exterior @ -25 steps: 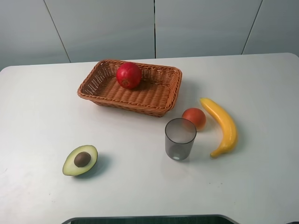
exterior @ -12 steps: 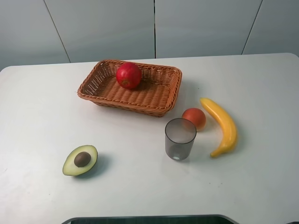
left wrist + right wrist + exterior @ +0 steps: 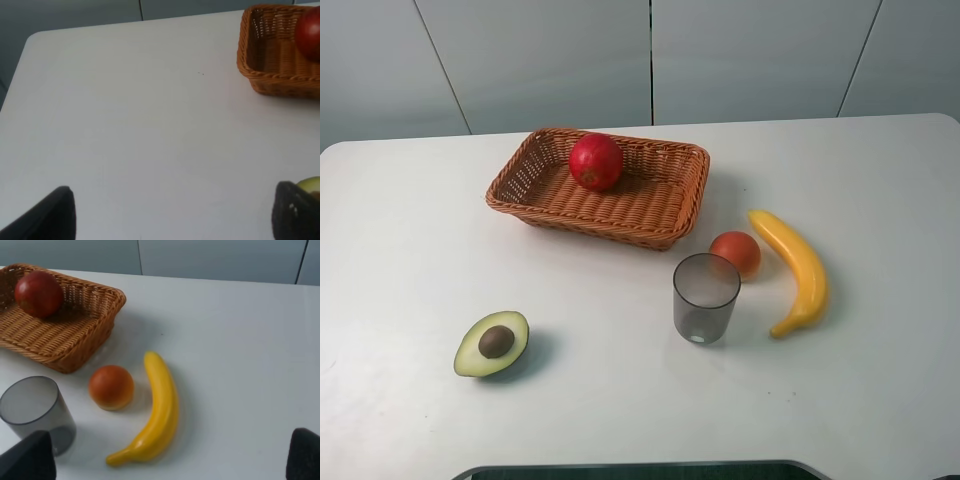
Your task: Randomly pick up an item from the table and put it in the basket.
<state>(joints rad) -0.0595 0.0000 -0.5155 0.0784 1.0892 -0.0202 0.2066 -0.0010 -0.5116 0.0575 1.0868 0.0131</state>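
Red apple (image 3: 596,161): lies inside the basket (image 3: 665,225), toward its far-left part, touching the woven floor; no claw near it.
Basket: wicker, on the far middle of the bench (image 3: 410,230), apple the only thing in it.
Step in hand: by my reading the drop is done and the arms are clear; what remains is only to stay clear, or to choose a second item.
Left claw (image 3: 170,212): wide open, nothing between its dark tips, hanging over bare bench near the left edge, the avocado (image 3: 493,343) just by one tip.
Right claw (image 3: 172,457): wide open and empty, above the near-right area.
Doing it well: keep both claws high and away from the basket rim, so the apple is not nudged and set rolling.
If another pick follows: the orange fruit (image 3: 736,253) sits close between cup (image 3: 705,298) and banana (image 3: 794,268); come straight down on it to avoid tipping the cup.
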